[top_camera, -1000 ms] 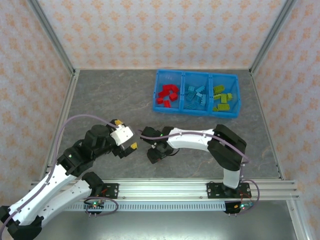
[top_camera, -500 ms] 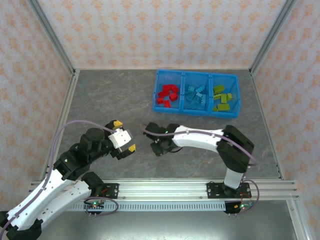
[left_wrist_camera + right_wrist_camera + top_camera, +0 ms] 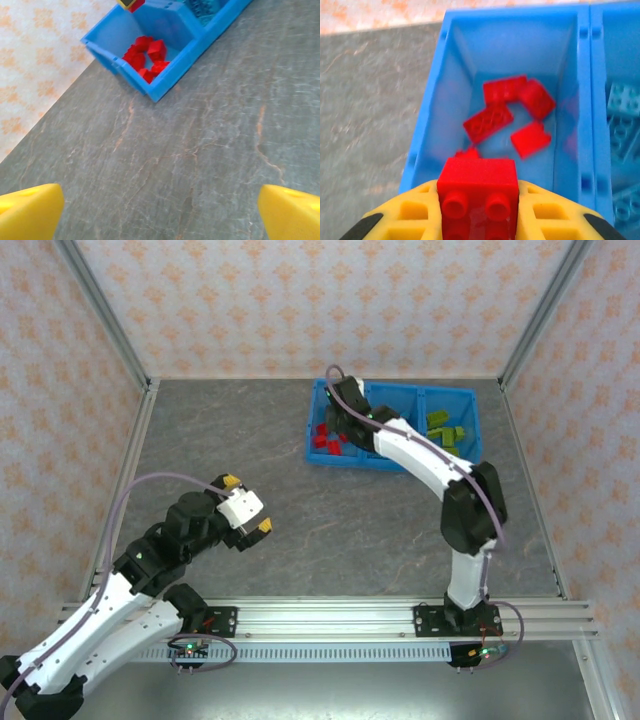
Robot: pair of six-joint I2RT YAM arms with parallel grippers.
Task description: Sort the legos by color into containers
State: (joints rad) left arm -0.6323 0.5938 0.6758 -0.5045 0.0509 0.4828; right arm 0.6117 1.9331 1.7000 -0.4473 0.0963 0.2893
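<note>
surroundings: grey marbled table (image 3: 250,440), wallpapered walls on three sides, aluminium rail (image 3: 330,618) along the near edge carrying both arm bases. blue tray (image 3: 445,390) sits toward the table's far right corner, long side parallel to the far edge, three compartments in a row.

in the way: in the top view the right arm's forearm (image 3: 420,455) runs diagonally across the tray, covering most of the middle compartment and part of the left one. left arm is folded at the near left, well apart from the tray, purple cable (image 3: 165,475) looping over it.

left gripper (image 3: 250,506): fingers spread wide, nothing between them, bare table beneath.

right gripper (image 3: 477,220): yellow fingers (image 3: 410,210) pinching a red lego (image 3: 476,180) from both sides, over the near end of the left compartment. height above the compartment floor: can't tell.

held lego: red, blocky, two round studs on the face toward the wrist camera. beyond it, loose red legos (image 3: 510,112) lie jumbled on the left compartment floor, some flat, some tilted. light blue legos (image 3: 622,130) in the middle compartment, lime green legos (image 3: 445,430) in the right one. colours unmixed as far as visible.
</note>
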